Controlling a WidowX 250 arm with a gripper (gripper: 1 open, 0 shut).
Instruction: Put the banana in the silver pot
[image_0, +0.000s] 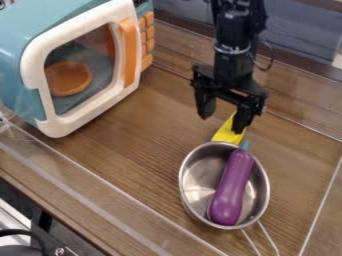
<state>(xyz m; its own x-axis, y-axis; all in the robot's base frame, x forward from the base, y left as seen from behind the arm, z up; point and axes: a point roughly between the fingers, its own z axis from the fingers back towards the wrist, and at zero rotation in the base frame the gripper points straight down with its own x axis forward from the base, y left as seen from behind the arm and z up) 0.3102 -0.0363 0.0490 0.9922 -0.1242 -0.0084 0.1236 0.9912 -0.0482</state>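
The yellow banana (230, 131) lies on the wooden table, its lower end resting at the far rim of the silver pot (201, 177). A purple eggplant (233, 188) lies inside the pot. My black gripper (225, 108) hangs open just above the banana's upper end, fingers pointing down, one on each side of it. The right finger (249, 113) covers part of the banana's top. Nothing is between the fingers but air above the fruit.
A teal and cream toy microwave (67, 60) stands at the left with its orange-edged door closed and a round brown item inside. A clear plastic wall runs along the table's front and right edges (321, 215).
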